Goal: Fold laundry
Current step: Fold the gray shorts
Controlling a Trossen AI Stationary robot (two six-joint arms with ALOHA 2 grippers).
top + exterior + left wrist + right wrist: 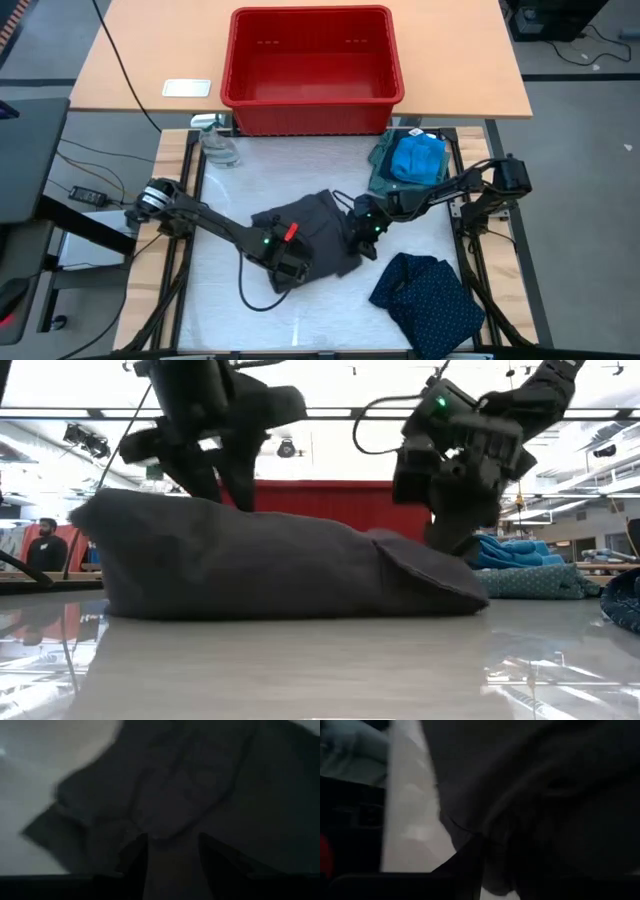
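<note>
only the right gripper is down at the large charcoal-grey cloth garment at mid-table: the left gripper above its near-left edge has fingers apart w/ nothing between them, and the right gripper at its right edge is too buried in fabric to tell whether it's actually pinching. it's lumpy and only partly doubled over, so prob mid-fold, nothing looks finished yet. count: 4 pieces seen, i.e. 1 charcoal, 1 bright blue small cloth on 1 grey-green shirt far right, 1 navy dotted cloth piece crumpled near right; plus 1 red plastic bin beyond, 2 arms.
</note>
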